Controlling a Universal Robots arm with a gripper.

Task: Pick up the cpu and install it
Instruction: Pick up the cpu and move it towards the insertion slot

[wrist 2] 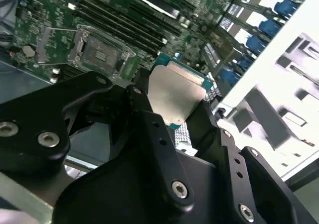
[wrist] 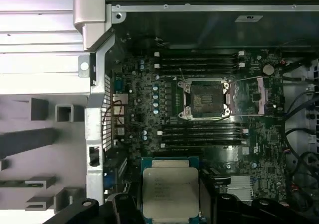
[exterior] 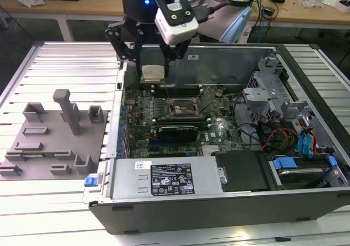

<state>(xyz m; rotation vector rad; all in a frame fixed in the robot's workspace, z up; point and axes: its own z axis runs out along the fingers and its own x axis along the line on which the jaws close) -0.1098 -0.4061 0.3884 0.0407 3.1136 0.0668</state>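
Note:
The cpu [exterior: 152, 73], a small square chip with a silvery top and green edge, hangs between my gripper's [exterior: 152, 75] black fingers, above the far left corner of the open computer case. In both wrist views the cpu [wrist: 170, 189] [wrist 2: 174, 97] sits clamped by its sides. The open socket [wrist: 205, 99] [exterior: 181, 111] [wrist 2: 102, 55] lies on the green motherboard [exterior: 164, 123], its metal frame flipped open beside it. My gripper is raised above the board, off to the side of the socket.
A grey fixture plate [exterior: 52, 142] with upright blocks lies on the slatted table at the exterior view's left. The case holds memory slots [wrist: 199, 62], a black card [exterior: 176, 132], a power supply [exterior: 169, 177], cables and drive bays [exterior: 295, 142] at the right.

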